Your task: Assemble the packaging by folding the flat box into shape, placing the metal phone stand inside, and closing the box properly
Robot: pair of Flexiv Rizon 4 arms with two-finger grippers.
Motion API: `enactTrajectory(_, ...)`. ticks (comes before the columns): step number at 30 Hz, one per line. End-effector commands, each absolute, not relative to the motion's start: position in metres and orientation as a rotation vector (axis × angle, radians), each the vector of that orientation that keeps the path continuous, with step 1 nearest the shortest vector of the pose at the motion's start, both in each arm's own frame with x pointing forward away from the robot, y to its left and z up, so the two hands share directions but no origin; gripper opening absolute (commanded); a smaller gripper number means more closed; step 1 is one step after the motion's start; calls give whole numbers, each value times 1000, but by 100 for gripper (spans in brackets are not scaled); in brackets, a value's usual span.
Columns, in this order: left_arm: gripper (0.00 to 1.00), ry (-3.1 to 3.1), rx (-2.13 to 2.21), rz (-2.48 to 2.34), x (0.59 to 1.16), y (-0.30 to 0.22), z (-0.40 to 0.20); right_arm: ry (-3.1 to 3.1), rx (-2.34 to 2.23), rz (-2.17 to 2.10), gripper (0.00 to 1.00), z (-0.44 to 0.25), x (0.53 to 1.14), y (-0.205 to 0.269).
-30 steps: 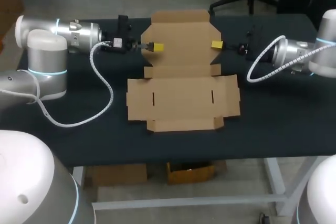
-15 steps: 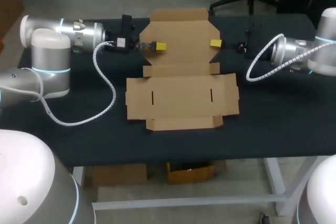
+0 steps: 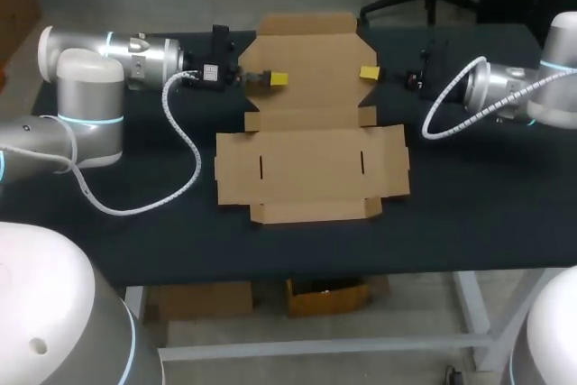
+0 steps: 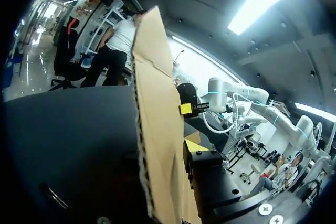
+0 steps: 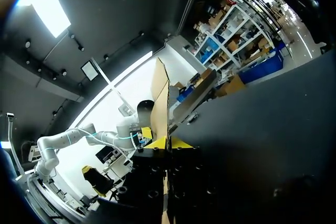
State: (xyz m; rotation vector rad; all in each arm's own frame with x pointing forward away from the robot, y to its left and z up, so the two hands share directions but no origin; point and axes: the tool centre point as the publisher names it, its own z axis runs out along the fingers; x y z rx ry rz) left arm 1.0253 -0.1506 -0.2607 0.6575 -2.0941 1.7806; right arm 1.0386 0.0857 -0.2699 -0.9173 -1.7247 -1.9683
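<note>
- The box (image 3: 311, 164) is a brown cardboard cut-out, still unfolded, spread across the middle of the frame in the head view.
- Its front part lies flat, with a flap at each side and two short slots (image 3: 261, 167).
- Its rear panel (image 3: 311, 65), in the upper middle, is raised; both wrist views show it on edge.

You're working over a table (image 3: 469, 223) with a dark, matte top. Below its near edge you can see pale metal legs (image 3: 472, 308) joined by a crossbar (image 3: 315, 347).
</note>
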Motion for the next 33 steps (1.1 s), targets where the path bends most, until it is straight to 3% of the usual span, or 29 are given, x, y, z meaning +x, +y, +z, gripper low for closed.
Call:
enactTrajectory(1, 19, -2090, 649, 1782, 1027, -151, -262, -1718, -908, -1974, 0, -271, 1040, 85)
enactTrajectory(13, 10, -2082, 641, 1789, 1027, -153, -262, -1714, -903, -1983, 0, -270, 1039, 85)
enactTrajectory(19, 0, -2080, 633, 1793, 1027, -154, -261, -1708, -900, -1990, 0, -271, 1038, 85)
enactTrajectory(31, 0, -2074, 622, 1803, 1027, -154, -260, -1713, -898, -1985, 0, -269, 1037, 86)
enactTrajectory(32, 0, -2074, 620, 1803, 1027, -154, -260, -1715, -900, -1982, 22, -268, 1037, 85)
enactTrajectory(33, 0, -2074, 620, 1803, 1027, -154, -259, -1717, -902, -1981, 25, -267, 1037, 85)
